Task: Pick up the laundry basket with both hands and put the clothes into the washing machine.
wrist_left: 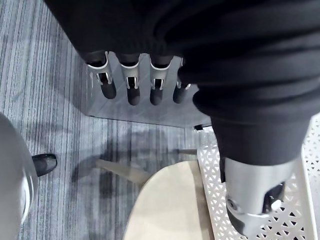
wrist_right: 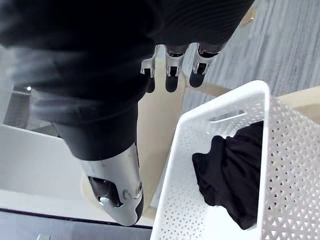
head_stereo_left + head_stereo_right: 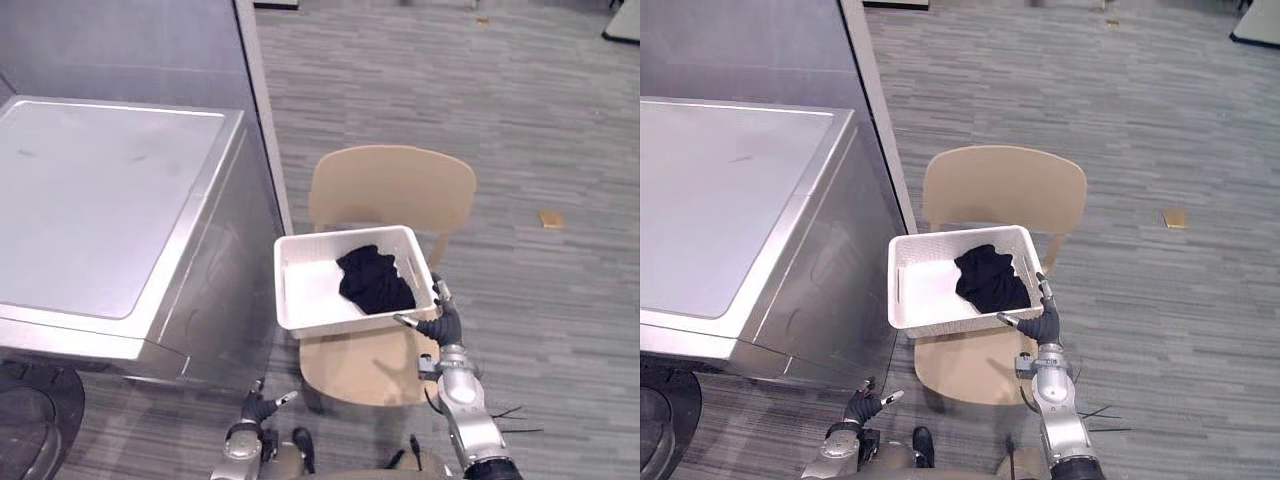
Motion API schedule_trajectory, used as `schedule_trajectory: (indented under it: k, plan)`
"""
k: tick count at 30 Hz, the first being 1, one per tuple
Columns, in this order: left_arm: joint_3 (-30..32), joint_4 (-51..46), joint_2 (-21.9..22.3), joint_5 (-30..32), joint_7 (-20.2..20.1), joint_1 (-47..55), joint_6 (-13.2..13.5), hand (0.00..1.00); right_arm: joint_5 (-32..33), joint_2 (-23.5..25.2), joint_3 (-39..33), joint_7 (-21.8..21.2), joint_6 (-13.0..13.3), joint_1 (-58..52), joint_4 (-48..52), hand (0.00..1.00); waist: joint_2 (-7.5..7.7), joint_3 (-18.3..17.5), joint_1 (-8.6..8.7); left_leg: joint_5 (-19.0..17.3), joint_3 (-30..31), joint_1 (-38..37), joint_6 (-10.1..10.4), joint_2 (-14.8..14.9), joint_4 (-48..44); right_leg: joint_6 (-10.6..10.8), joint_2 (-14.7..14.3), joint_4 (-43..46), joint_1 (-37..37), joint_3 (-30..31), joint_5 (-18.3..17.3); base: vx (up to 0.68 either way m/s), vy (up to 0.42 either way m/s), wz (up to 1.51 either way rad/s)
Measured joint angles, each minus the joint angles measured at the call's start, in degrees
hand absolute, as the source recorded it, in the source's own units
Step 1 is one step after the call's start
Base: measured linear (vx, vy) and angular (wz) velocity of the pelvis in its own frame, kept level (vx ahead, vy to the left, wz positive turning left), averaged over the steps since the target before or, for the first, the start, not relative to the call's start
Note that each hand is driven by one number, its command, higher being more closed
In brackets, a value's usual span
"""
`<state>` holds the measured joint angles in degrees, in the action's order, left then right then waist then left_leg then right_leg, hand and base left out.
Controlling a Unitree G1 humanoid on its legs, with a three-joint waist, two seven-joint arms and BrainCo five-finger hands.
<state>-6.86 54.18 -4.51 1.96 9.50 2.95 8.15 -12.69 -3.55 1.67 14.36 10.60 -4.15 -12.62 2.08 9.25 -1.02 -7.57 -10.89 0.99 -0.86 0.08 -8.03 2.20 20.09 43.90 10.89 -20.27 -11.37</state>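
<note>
Right hand (image 3: pixel 443 325) open, beside basket (image 3: pixel 345 233)

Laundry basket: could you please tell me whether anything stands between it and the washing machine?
Nothing stands between the laundry basket and the washing machine beside it, but the machine's top lid lies shut.

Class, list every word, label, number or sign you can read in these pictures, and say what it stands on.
No text can be read: the washing machine, the white laundry basket, the dark clothes and the wooden chair all show plain surfaces.
</note>
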Motion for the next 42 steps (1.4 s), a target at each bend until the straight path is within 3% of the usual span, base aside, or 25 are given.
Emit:
schedule_trajectory:
  k: [2,4,5,6,9,11,14,18,21,25,30,33,35,42]
  plan:
    - [0.1,-0.1,-0.4,0.4,-0.7,0.3,0.2,0.00,-1.7,-1.9,-0.6,-0.1,0.0,1.3,-1.3,0.00,0.10,-0.1,0.15,0.1,2.9,0.0,0.1,0.3,-0.5,2.0,-4.2,-8.6,1.4,7.2,-2.5,0.10,-0.047,0.86]
    - [0.1,-0.1,-0.6,0.4,-0.7,0.5,0.6,0.00,-2.3,-2.7,-1.9,-0.2,-0.2,3.3,-4.1,0.00,0.02,0.0,0.15,0.3,4.6,0.2,0.4,0.6,-0.8,3.5,-6.3,-17.5,1.1,10.4,-1.4,0.07,-0.115,0.66]
    - [0.1,-0.1,-1.6,1.0,-0.9,0.5,0.9,0.00,-3.0,-3.3,-3.4,-0.3,-1.0,4.9,-5.9,0.00,0.69,-0.3,0.04,0.5,6.3,0.7,1.3,0.0,-0.9,4.1,-7.2,-26.3,0.3,11.5,4.7,0.07,-0.166,0.67]
    - [0.2,-0.1,-1.8,1.0,-0.9,0.5,1.0,0.00,-3.4,-3.8,-3.9,-0.3,-1.1,5.6,-6.7,0.00,1.19,-0.4,0.01,0.5,6.6,0.8,1.7,-0.4,-0.8,4.8,-7.0,-27.7,0.3,11.8,8.1,0.06,-0.162,0.55]
    - [0.6,0.0,-0.5,1.0,-0.8,1.3,1.3,0.00,-5.1,-8.6,-3.9,-0.6,-2.8,9.5,-11.4,0.00,-2.55,-0.2,-0.32,1.4,7.9,1.4,3.6,2.6,0.7,3.5,-9.8,-31.1,-0.7,10.4,9.4,0.04,-0.174,0.08]
    - [1.5,0.1,-0.4,1.1,-0.8,1.5,1.3,0.00,-6.1,-9.6,-3.9,-0.7,-3.4,9.4,-11.5,0.00,-3.33,-0.5,-0.25,2.4,8.8,2.0,5.1,4.2,2.7,2.2,-12.2,-34.1,-0.9,9.3,10.7,0.02,-0.177,-0.02]
    - [2.5,0.5,-0.4,1.5,-0.9,1.4,1.3,0.00,-6.1,-10.7,-3.7,-0.7,-3.4,9.6,-13.5,0.00,-2.93,-0.3,0.00,3.3,9.7,2.5,6.5,5.4,3.9,1.4,-13.5,-36.0,-1.3,7.8,11.5,0.01,-0.127,0.15]
    - [2.7,0.5,-0.7,1.6,-0.8,0.9,1.6,0.00,-6.0,-12.3,-1.6,-0.7,-3.5,12.9,-19.7,0.00,-3.28,0.8,-0.06,4.5,12.4,5.1,7.3,5.7,4.0,0.9,-14.0,-38.4,-1.5,5.0,12.7,-0.02,-0.052,0.37]
    - [2.9,0.1,-0.8,1.6,-0.7,-0.1,2.3,0.00,-5.9,-13.2,0.4,-0.8,-3.6,19.7,-25.5,0.00,-4.38,3.5,-0.60,6.3,14.5,8.8,7.4,5.3,4.1,0.4,-14.0,-39.4,0.6,3.1,14.1,-0.12,-0.047,0.34]
    - [3.1,-0.3,-0.9,1.4,-0.6,-3.5,2.6,0.00,-5.9,-15.3,1.7,-0.7,-3.7,29.8,-32.4,0.00,-5.85,8.6,-3.09,8.8,16.0,12.8,7.6,4.9,4.5,-0.2,-13.9,-40.4,3.4,1.8,16.3,-0.12,-0.025,0.18]
    - [3.6,-1.9,-1.5,0.9,-0.6,-5.4,3.9,0.00,-5.8,-19.5,3.3,0.0,-4.3,41.9,-38.9,0.00,-6.55,13.8,-3.28,11.4,17.7,16.3,7.7,4.5,6.3,-0.4,-13.8,-42.6,5.8,0.4,18.8,-0.13,-0.014,0.17]
    - [3.6,-1.9,-1.6,0.7,-0.5,-6.0,4.1,0.00,-5.7,-22.4,3.9,0.5,-4.5,46.2,-42.6,0.00,-7.01,14.8,-3.36,13.3,18.9,17.5,7.2,4.2,8.5,-0.4,-13.7,-43.6,7.2,-0.3,19.7,-0.08,0.009,0.13]
    - [2.7,-1.9,-1.7,-0.3,-0.3,-6.9,4.3,0.00,-3.9,-25.4,4.1,0.6,-4.7,49.3,-46.0,0.00,-7.47,15.9,-4.33,14.5,20.1,18.4,7.2,4.0,10.1,-0.3,-13.5,-44.3,8.2,-1.0,20.3,-0.02,0.001,0.16]
    - [0.5,-1.9,-2.0,-0.3,0.6,-8.8,4.6,0.00,-3.1,-28.9,8.5,0.5,-4.9,55.1,-52.2,0.00,-7.84,16.2,-5.77,15.9,21.5,21.4,7.2,3.5,11.1,-0.5,-13.2,-44.9,10.6,-2.0,20.8,0.02,-0.002,0.11]
